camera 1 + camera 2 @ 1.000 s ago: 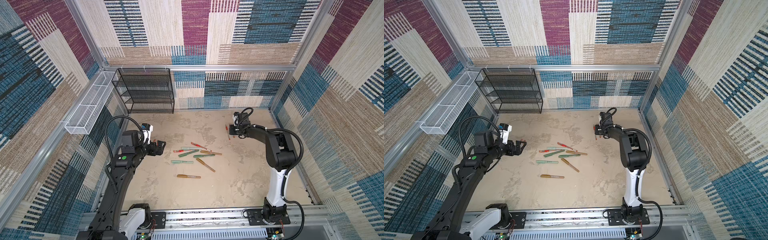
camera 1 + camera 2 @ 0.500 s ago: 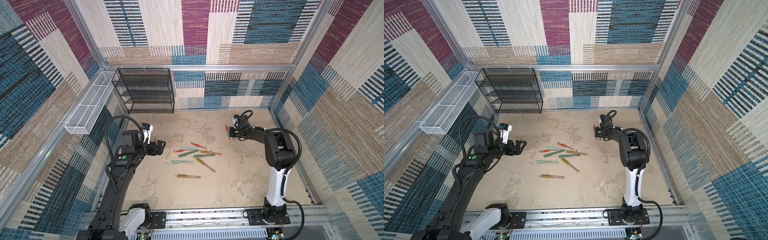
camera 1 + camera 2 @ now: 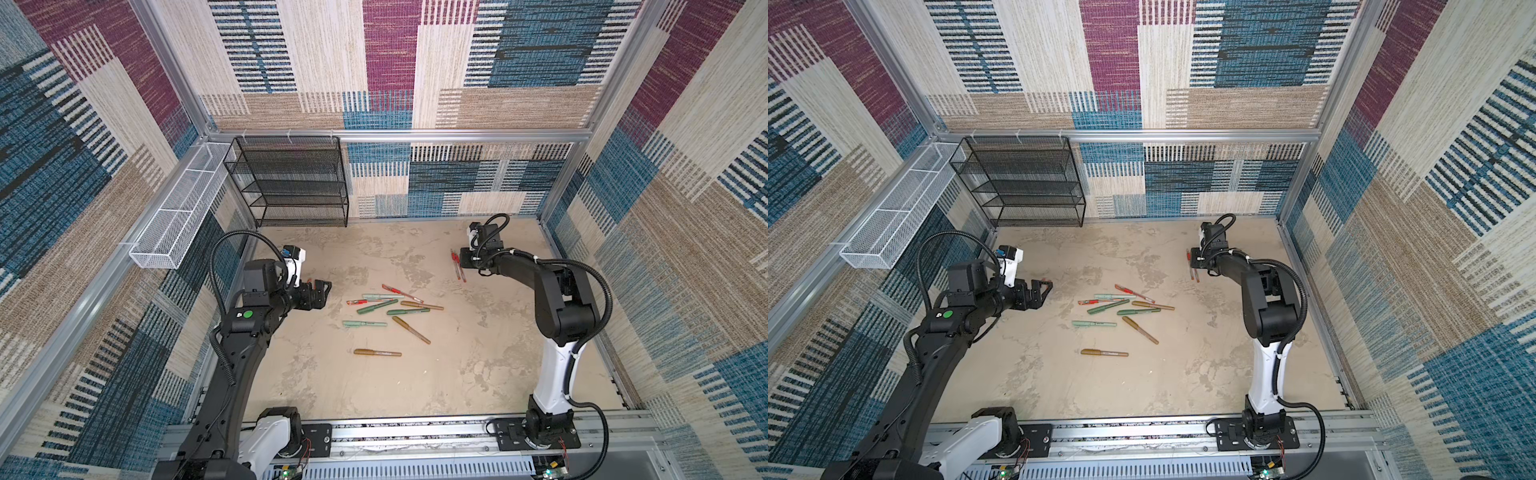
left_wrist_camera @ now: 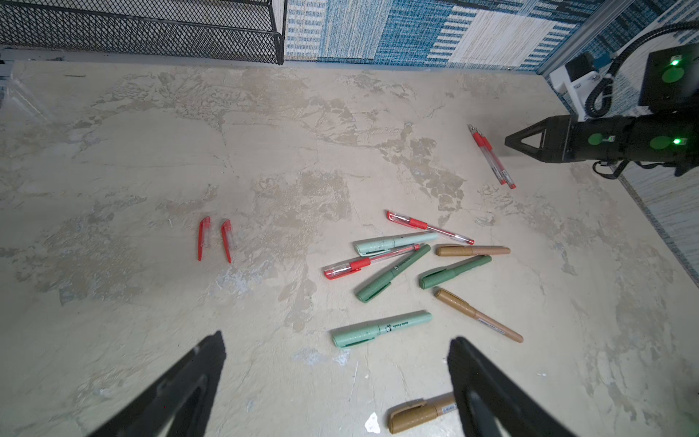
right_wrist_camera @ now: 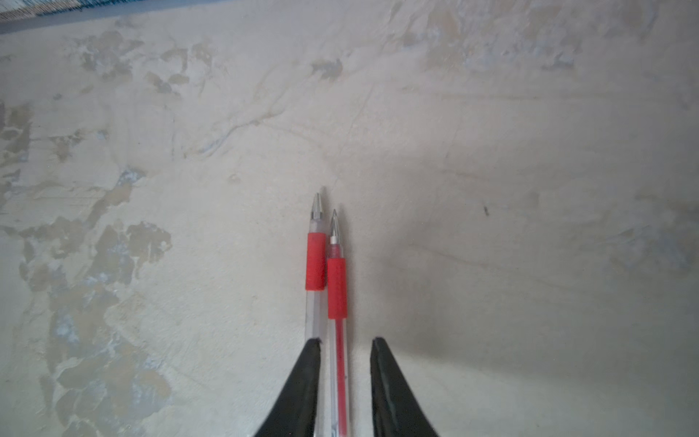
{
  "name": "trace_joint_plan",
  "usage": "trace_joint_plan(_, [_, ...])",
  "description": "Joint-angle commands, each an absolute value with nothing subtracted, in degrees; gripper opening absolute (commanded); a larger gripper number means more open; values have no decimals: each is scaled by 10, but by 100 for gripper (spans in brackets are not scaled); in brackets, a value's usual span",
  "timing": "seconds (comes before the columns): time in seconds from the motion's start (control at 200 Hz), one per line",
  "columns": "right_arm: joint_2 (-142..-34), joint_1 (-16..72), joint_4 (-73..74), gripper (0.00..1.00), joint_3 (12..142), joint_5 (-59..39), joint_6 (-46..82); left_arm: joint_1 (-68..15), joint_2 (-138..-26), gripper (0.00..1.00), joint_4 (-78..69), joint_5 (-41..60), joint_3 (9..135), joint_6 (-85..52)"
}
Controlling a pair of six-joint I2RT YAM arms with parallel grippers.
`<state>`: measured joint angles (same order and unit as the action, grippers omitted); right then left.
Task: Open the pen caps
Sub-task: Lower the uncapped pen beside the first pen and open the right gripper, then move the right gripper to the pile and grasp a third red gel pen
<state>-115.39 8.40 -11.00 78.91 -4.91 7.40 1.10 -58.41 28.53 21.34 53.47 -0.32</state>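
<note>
Red plastic marks the finished part of the job: two loose red caps [image 4: 204, 238] [image 4: 227, 240] lie side by side on the worktop [image 4: 151, 151], well apart from everything else. Their two bare red pens [image 5: 336, 287] [image 5: 316, 261] lie parallel and touching at the far right, metal tips exposed.

The right end effector [image 5: 346, 340] sits low over these barrels with its jaws slightly parted. One barrel runs between them with a gap showing, so it grips nothing. The left end effector [image 4: 336, 336] hangs wide open and empty, near the pile.

Everything in that central pile looks unopened:
- two more red pens, caps on [image 4: 397, 218] [image 4: 336, 270]
- two mint caps [image 4: 372, 248] [image 4: 355, 336]
- two dark green caps [image 4: 372, 291] [image 4: 435, 280]
- three bronze-gold caps [image 4: 452, 250] [image 4: 452, 300] [image 4: 410, 418], the last lying apart, closest to the left end effector

By that count two pens are done and nine remain, so the task is at an early stage. Several of the pens cross or touch, so picking one out may disturb those next to it.
</note>
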Motion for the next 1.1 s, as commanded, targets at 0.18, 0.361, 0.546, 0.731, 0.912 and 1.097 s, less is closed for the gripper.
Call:
trace_joint_plan(0.18, [-1044,99,-115,32,753,-85,88,11,-580,96,278,218,536,-12])
trace_joint_plan(0.361, [-1010,152,-140,40,722,-96,73,12,-585,96,284,217,540,-11])
trace_joint_plan(0.546, [-1014,208,-148,46,702,-103,53,12,-588,96,280,225,537,-14])
trace_joint_plan(0.731, [-1043,257,-148,47,697,-100,34,13,-589,96,277,230,538,-19])
trace_joint_plan(0.912, [-1077,291,-151,46,708,-99,24,18,-592,96,278,225,540,-20])
trace_joint_plan(1.097, [-1116,310,-162,45,729,-92,12,20,-595,96,283,229,542,-21])
